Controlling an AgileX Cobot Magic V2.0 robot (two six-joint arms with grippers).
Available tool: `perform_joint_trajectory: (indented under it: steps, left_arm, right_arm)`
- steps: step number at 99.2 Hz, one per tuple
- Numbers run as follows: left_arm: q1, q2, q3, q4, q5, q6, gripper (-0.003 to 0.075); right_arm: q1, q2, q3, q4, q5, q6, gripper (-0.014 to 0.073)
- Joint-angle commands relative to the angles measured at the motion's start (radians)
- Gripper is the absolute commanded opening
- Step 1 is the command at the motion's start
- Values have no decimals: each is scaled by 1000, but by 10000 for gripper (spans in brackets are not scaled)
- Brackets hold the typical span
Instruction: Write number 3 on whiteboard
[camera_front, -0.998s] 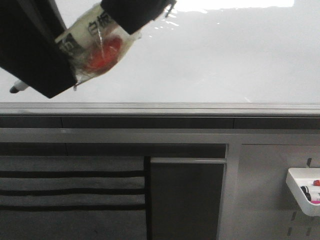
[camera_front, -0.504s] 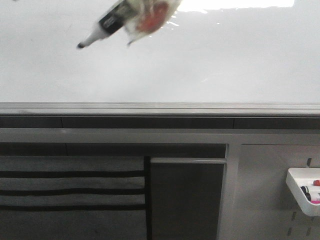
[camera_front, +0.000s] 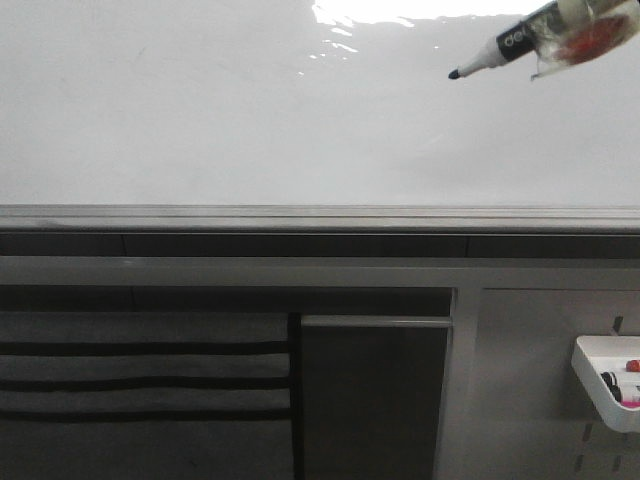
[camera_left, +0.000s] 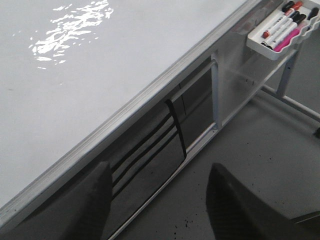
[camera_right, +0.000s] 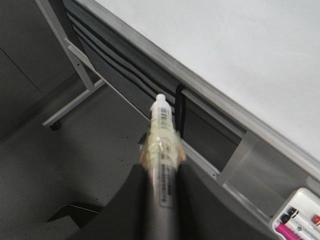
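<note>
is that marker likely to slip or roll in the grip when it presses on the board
The marker looks round and smooth, so it would probably roll if freed. Its taped wrap, pinched in the right gripper, likely resists slipping. The whiteboard is glossy, so the tip should glide easily.

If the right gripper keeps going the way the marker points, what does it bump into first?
Probably the whiteboard. The right gripper holds the marker, whose tip points left and slightly down across the bare white surface. Nothing else shows ahead, though how close the tip is to the board is unclear.
</note>
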Motion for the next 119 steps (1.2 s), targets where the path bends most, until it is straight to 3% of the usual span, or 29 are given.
perform_joint_trajectory:
  steps: [1, 19, 39, 51, 66, 103, 119]
  left_arm:
    - [5, -6, -1, -33, -116, -17, 390]
    - [5, -6, -1, -33, -125, -17, 390]
    - [5, -6, -1, -33, -125, -17, 390]
    - [5, -6, -1, -33, -125, -17, 390]
    - [5, -6, -1, -33, -125, -17, 390]
    - [5, -6, -1, -33, -126, -17, 390]
    - [5, -6, -1, -33, -126, -17, 390]
  right_arm:
    - [-6, -17, -14, 48, -47, 3, 15]
    - [-6, -1, -28, 157, -117, 3, 15]
    - [-6, 176, -209, 152, -5, 58, 15]
    - [23, 286, -358, 55, 32, 145, 15]
    - [132, 349, -415, -152, -75, 299, 15]
    - [117, 556, -552, -156, -129, 308, 15]
    - [107, 598, -565, -224, -191, 306, 15]
